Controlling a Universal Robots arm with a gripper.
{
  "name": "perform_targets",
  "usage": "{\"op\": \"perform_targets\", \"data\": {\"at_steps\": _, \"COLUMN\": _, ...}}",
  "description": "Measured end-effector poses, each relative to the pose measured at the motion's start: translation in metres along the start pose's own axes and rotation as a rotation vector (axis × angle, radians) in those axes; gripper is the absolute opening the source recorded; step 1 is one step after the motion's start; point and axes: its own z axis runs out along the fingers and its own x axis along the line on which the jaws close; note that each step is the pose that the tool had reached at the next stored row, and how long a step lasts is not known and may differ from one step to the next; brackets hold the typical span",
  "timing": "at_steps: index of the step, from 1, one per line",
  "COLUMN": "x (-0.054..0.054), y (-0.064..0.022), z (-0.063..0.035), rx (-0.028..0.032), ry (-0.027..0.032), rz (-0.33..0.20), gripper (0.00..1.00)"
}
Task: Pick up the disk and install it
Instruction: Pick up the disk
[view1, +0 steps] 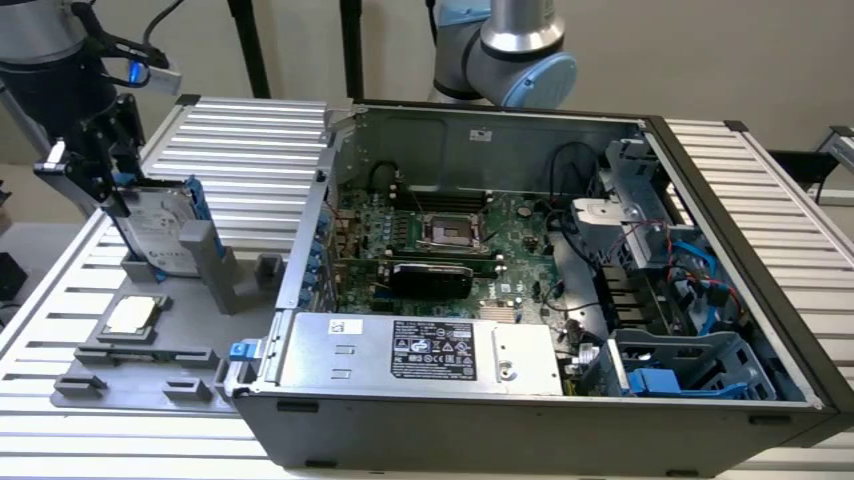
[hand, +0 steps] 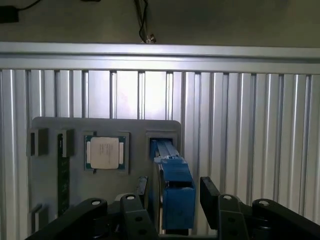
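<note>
The hand straddles the upright disk, its fingers apart and a slim gap showing at one side. A chip lies just beside it.

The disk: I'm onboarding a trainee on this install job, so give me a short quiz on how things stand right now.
1. True or false: the disk already sits in the blue drive cage inside the computer case.
2. Where is the claw? A) over the motherboard; B) astride the disk, which stands upright in its grey holder; C) on the power supply.
3. Fill in: the square silver part lying flat on the grey fixture plate is a CPU ____.
Key: 1 false; 2 B; 3 chip.
</note>
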Motion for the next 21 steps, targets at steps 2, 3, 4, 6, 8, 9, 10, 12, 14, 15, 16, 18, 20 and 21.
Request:
{"op": "perform_targets", "data": {"at_steps": 2, "x": 0.0004, "y": 0.0, "z": 0.0009, "rx": -0.0013, "ry": 0.0, "rz": 0.0, "gripper": 0.54}}
{"op": "perform_targets", "data": {"at_steps": 3, "x": 0.0007, "y": 0.0, "z": 0.0011, "rx": -0.0016, "ry": -0.0002, "rz": 0.001, "gripper": 0.54}}
{"op": "perform_targets", "data": {"at_steps": 4, "x": 0.001, "y": 0.0, "z": 0.0013, "rx": -0.0018, "ry": -0.0004, "rz": 0.001, "gripper": 0.54}}
{"op": "perform_targets", "data": {"at_steps": 6, "x": 0.0013, "y": 0.0, "z": 0.0015, "rx": -0.0024, "ry": -0.0006, "rz": 0.002, "gripper": 0.52}}
{"op": "perform_targets", "data": {"at_steps": 8, "x": 0.0017, "y": 0.0, "z": 0.0016, "rx": -0.0031, "ry": -0.0006, "rz": 0.003, "gripper": 0.52}}
{"op": "perform_targets", "data": {"at_steps": 9, "x": 0.0018, "y": 0.0, "z": 0.0016, "rx": -0.0033, "ry": -0.0007, "rz": 0.003, "gripper": 0.45}}
{"op": "perform_targets", "data": {"at_steps": 10, "x": 0.0018, "y": 0.0, "z": 0.0016, "rx": -0.0037, "ry": -0.0006, "rz": 0.003, "gripper": 0.45}}
{"op": "perform_targets", "data": {"at_steps": 12, "x": 0.0019, "y": 0.0, "z": 0.0016, "rx": -0.0043, "ry": -0.0005, "rz": 0.004, "gripper": 0.43}}
{"op": "perform_targets", "data": {"at_steps": 14, "x": 0.0021, "y": -0.0001, "z": 0.0017, "rx": -0.0051, "ry": -0.0007, "rz": 0.004, "gripper": 0.36}}
{"op": "perform_targets", "data": {"at_steps": 15, "x": 0.0022, "y": 0.0, "z": 0.0017, "rx": -0.0056, "ry": -0.0007, "rz": 0.004, "gripper": 0.36}}
{"op": "perform_targets", "data": {"at_steps": 16, "x": 0.0022, "y": 0.0, "z": 0.0016, "rx": -0.0059, "ry": -0.0005, "rz": 0.004, "gripper": 0.36}}
{"op": "perform_targets", "data": {"at_steps": 18, "x": 0.0022, "y": -0.0001, "z": 0.0017, "rx": -0.0062, "ry": -0.0008, "rz": 0.004, "gripper": 0.34}}
{"op": "perform_targets", "data": {"at_steps": 20, "x": 0.0023, "y": -0.0001, "z": 0.0017, "rx": -0.0061, "ry": -0.0009, "rz": 0.004, "gripper": 0.33}}
{"op": "perform_targets", "data": {"at_steps": 21, "x": 0.0028, "y": -0.0001, "z": 0.0018, "rx": -0.0061, "ry": -0.0011, "rz": 0.004, "gripper": 0.33}}
